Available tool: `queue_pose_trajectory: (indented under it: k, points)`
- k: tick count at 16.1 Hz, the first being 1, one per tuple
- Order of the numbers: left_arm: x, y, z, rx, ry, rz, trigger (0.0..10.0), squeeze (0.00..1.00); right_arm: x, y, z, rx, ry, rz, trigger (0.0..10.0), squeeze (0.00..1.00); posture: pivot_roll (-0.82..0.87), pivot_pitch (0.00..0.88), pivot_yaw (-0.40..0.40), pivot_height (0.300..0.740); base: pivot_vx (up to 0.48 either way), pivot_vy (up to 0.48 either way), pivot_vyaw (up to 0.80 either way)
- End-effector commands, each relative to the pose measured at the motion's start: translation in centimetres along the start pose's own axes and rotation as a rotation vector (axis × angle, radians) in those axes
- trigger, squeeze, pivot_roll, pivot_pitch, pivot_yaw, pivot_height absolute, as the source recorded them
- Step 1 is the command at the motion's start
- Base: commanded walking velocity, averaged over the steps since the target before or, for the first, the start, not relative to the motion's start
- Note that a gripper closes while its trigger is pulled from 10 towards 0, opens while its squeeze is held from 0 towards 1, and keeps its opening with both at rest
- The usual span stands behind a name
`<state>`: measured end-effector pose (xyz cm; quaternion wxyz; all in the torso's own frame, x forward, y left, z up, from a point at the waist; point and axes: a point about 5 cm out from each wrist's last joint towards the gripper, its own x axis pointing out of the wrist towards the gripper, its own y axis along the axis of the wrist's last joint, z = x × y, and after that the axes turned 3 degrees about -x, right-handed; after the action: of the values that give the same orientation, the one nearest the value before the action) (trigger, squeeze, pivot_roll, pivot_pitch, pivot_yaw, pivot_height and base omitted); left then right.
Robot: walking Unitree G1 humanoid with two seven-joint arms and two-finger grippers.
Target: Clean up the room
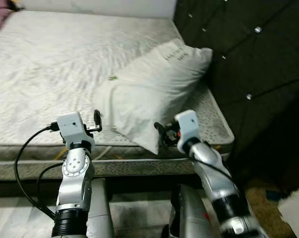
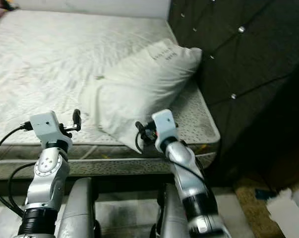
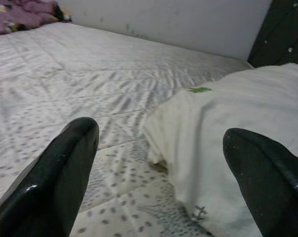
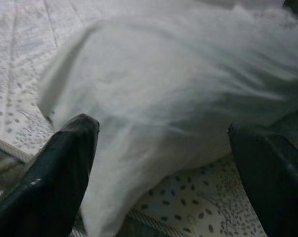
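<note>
The pillow (image 1: 151,87) lies on the bed (image 1: 45,74), long axis running near-left to far-right, its near corner just beyond the right gripper (image 1: 161,133), nearer than the left gripper (image 1: 96,120); both jaws wide.

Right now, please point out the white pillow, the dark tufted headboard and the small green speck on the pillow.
white pillow (image 1: 149,91): left eye view, middle of its cover.
dark tufted headboard (image 1: 248,54): left eye view, padded panel.
small green speck (image 3: 199,90): left wrist view, its centre.
</note>
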<state>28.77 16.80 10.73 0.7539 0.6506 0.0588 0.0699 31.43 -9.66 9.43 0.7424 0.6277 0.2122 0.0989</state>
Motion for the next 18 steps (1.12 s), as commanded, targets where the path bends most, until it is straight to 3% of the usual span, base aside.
queue_pose_trajectory:
  k: [1,5,10,12,15,18]
  points:
    - [-0.2,0.2,0.2,0.006,-0.009,-0.003,10.0,0.00,0.4,0.0,-0.1,0.015,0.011,-0.032,10.0,0.00,0.06,0.034,-0.072,0.565,0.000,0.000,0.00]
    - [-1.1,0.5,-0.6,0.017,-0.005,-0.005,10.0,0.00,2.1,0.5,-0.7,0.113,0.012,-0.057,10.0,0.00,0.11,0.059,-0.073,0.565,0.000,0.000,0.00]
    - [-2.3,0.6,-0.8,0.027,-0.004,-0.031,10.0,0.00,3.1,-1.1,-2.8,0.131,0.156,-0.234,10.0,0.00,0.15,0.089,-0.062,0.565,0.000,0.000,0.00]
    - [-2.7,0.9,-0.9,0.034,-0.004,-0.038,10.0,0.00,4.1,-0.3,-3.2,0.137,0.137,-0.228,10.0,0.00,0.16,0.093,-0.057,0.565,0.000,0.000,0.00]
    - [-2.8,1.0,-1.1,0.045,-0.001,-0.044,10.0,0.00,5.4,0.8,-3.4,0.227,0.014,-0.232,10.0,0.00,0.18,0.095,-0.055,0.565,0.000,0.000,0.00]
    - [-2.9,1.2,-1.2,0.049,0.005,-0.052,10.0,0.00,5.9,1.3,-4.2,0.299,0.002,-0.249,10.0,0.00,0.19,0.096,-0.056,0.565,0.000,0.000,0.00]
